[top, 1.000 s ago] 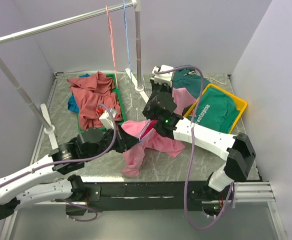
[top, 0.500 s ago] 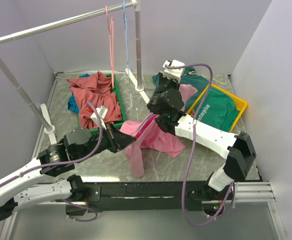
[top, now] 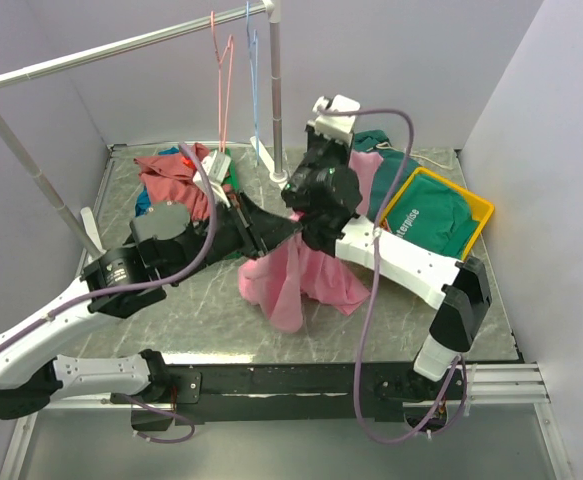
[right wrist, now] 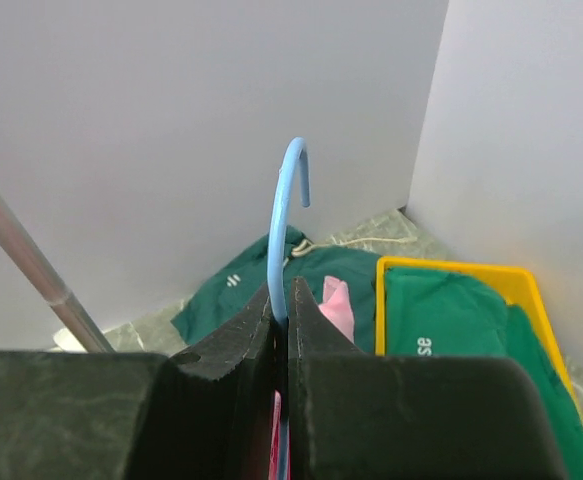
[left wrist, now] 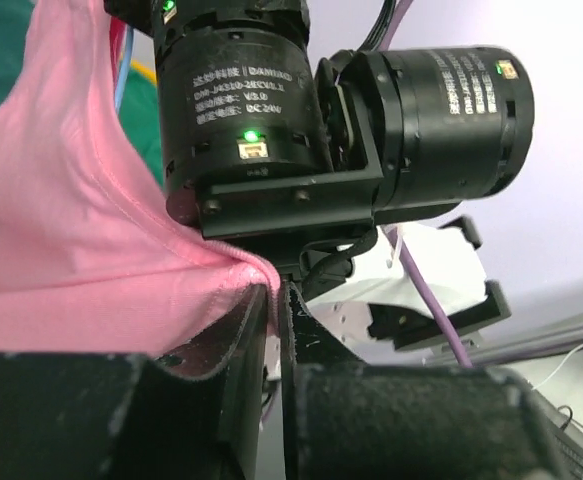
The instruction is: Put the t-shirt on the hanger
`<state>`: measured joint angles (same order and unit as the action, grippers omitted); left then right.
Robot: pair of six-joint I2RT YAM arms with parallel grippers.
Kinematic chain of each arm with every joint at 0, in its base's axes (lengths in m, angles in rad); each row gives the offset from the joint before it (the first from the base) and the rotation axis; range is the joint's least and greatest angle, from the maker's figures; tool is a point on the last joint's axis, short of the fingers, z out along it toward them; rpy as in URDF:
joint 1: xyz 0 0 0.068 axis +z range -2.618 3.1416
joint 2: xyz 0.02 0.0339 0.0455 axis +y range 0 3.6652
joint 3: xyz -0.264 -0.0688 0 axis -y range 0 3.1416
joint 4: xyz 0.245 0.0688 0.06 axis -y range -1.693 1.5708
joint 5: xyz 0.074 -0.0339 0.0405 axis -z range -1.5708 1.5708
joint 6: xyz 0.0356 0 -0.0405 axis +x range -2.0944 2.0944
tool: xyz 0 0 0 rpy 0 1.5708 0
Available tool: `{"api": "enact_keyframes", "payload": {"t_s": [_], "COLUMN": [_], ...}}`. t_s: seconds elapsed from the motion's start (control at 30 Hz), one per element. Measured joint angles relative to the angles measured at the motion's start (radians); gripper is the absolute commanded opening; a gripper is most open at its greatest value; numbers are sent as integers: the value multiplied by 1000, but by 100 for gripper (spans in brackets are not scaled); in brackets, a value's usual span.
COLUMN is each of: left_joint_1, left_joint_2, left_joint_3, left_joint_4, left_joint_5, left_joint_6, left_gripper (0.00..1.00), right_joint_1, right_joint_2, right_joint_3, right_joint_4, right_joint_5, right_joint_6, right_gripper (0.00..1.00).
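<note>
Since a second ago both arms have risen and swung toward the back of the table [top: 196,315], and the t-shirt [top: 293,282] has come up with them: as then, it hangs in a bunch between the two wrists, its lower folds on the marble. The left gripper [left wrist: 279,296], earlier low at the near left, sits right against the right wrist, fingers nearly together with the shirt's hem caught at their tips. The right gripper [right wrist: 281,300] is pressed together on the neck of the hanger [right wrist: 283,200], hook upright, to the left of the yellow tray [right wrist: 451,268].
</note>
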<state>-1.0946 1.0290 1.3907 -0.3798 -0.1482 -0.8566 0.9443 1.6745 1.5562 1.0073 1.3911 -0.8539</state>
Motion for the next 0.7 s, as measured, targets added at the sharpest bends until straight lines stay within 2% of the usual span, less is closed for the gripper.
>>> {"api": "enact_keyframes", "payload": {"t_s": [0.07,0.17,0.27,0.3,0.33,0.43,0.57,0.67,0.7], "left_joint_1": [2,7,18,23,25,31,31,29,29], "left_joint_2": [22,49,82,100,108,149,187,198,202], "left_joint_3": [44,105,151,169,172,180,180,180,180], "left_joint_4": [0,-2,-12,-24,-28,-68,-128,-160,-163], "left_joint_5": [-10,-15,-32,-42,-45,-73,-117,-154,-167], "left_joint_6": [7,21,37,48,53,78,106,129,136], "left_gripper": [16,17,27,40,45,50,49,34,25], "right_joint_1": [-8,-13,-13,-11,-10,-8,-6,-9,-8], "right_joint_2": [0,1,-4,-11,-19,-25,-25,-30,-34], "right_joint_3": [76,229,341,352,353,352,347,347,347], "right_joint_4": [-118,-423,-680,-743,-792,-917,-1101,-1225,-1262], "right_joint_5": [-6,-44,-95,-106,-113,-137,-201,-243,-258], "right_joint_6": [67,243,410,455,486,564,690,781,806], "right_gripper": [0,0,0,0,0,0,0,0,0]}}
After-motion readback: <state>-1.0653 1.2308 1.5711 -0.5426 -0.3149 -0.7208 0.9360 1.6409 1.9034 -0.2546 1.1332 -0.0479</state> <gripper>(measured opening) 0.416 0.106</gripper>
